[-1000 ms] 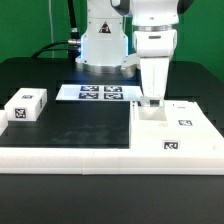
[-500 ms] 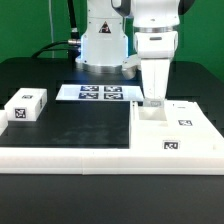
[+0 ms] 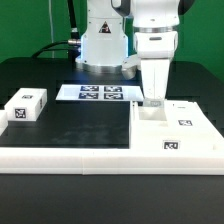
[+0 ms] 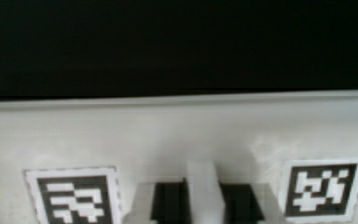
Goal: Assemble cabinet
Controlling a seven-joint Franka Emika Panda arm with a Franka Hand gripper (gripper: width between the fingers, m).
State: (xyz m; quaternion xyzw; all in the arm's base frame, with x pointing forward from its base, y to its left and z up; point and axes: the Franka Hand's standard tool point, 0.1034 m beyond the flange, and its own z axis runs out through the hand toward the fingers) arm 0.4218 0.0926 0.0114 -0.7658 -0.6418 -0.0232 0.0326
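The cabinet (image 3: 185, 132) is a low white body with tagged panels, lying on the black mat at the exterior view's right. My gripper (image 3: 150, 103) stands straight down on its far left corner. In the wrist view the two dark fingers (image 4: 169, 203) sit close on either side of a thin upright white handle of a tagged piece, with my gripper (image 4: 208, 205) closed on that handle. Square tags (image 4: 71, 196) lie on the panels to both sides of the fingers.
A small white tagged block (image 3: 27, 105) sits at the exterior view's left. The marker board (image 3: 97, 93) lies at the back by the robot base. A long low white rail (image 3: 65, 158) runs along the mat's front edge.
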